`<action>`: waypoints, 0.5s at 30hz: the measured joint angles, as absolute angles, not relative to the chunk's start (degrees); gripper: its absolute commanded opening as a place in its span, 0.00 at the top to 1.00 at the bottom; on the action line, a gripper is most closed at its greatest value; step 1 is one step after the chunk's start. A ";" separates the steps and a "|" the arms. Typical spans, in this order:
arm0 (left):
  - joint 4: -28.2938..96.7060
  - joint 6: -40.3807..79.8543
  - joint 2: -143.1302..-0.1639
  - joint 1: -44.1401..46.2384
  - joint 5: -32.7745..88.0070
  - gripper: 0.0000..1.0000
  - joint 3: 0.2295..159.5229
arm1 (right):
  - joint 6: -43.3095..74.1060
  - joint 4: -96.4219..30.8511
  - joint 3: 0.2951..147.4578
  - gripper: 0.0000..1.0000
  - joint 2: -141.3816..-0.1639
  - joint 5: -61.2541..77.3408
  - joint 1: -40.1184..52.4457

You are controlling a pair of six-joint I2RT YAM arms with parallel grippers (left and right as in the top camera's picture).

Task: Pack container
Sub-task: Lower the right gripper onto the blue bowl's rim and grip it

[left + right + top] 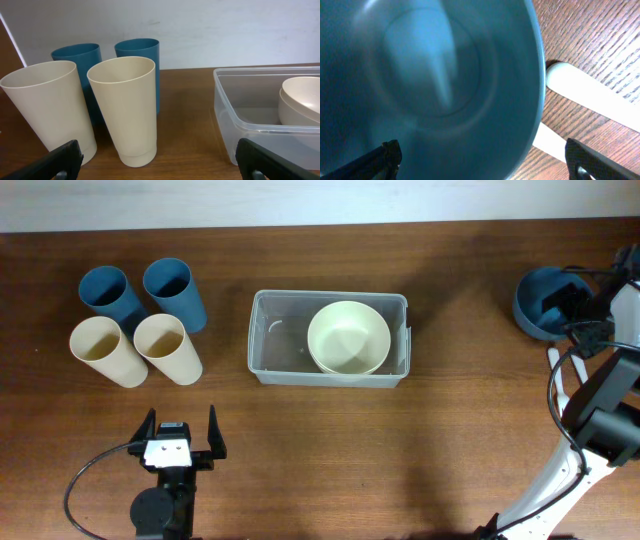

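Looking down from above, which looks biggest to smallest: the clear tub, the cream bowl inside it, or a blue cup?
1. clear tub
2. cream bowl
3. blue cup; the other blue cup looks the same size.

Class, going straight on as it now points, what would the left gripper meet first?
Probably the cream cup nearer the container, upright just ahead of the left gripper; depth is unclear.
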State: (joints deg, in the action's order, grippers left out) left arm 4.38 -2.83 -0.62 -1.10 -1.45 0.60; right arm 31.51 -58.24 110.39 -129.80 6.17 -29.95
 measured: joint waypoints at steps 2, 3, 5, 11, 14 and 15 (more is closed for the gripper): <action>4.36 -2.83 -0.62 -1.10 -1.45 0.00 0.60 | 31.53 -58.17 110.39 0.01 -130.17 6.02 -29.95; 4.36 -2.83 -0.62 -1.10 -1.45 0.00 0.60 | 31.55 -58.06 110.39 0.01 -130.28 6.00 -29.95; 4.36 -2.83 -0.62 -1.10 -1.45 0.00 0.60 | 31.51 -57.76 110.39 0.01 -130.34 5.98 -29.95; 4.36 -2.83 -0.62 -1.10 -1.45 0.00 0.60 | 31.48 -57.25 110.39 0.01 -130.41 5.98 -29.95; 4.38 -2.83 -0.62 -1.10 -1.45 0.00 0.60 | 31.35 -56.99 110.37 0.01 -130.61 5.93 -29.95; 4.36 -2.83 -0.62 -1.10 -1.45 0.00 0.60 | 31.16 -56.73 110.37 0.01 -130.72 5.85 -29.95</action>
